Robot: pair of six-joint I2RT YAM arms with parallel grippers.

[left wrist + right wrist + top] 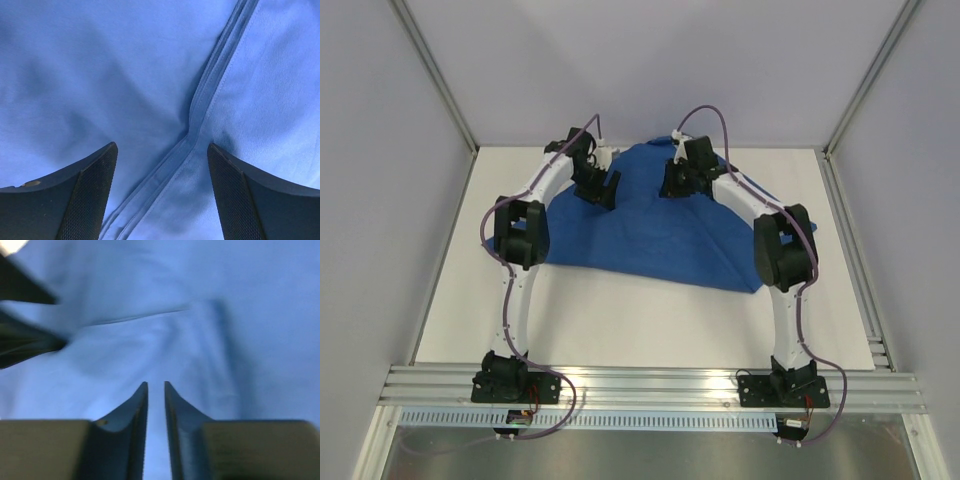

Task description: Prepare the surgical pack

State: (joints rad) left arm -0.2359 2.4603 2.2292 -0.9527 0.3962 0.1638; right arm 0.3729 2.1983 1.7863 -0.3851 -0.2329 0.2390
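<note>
Counter (pixel 620 320): white and flat, we see it boxed in.
Room: pale walls (pixel 650 60), metal rail (pixel 650 385) along the near edge.
Cloth (pixel 660 235): blue, spread at the counter's far middle.
Left gripper (pixel 161 146): fingers wide apart over a hem.
Right gripper (pixel 156 385): fingers nearly together above the cloth.

Drape (pixel 100 75) sits right under the left gripper (pixel 161 145), hem ridge (pixel 200 110) between its spread fingers (pixel 95 190). Left of the right gripper (pixel 156 383), that other gripper crowds in.
</note>
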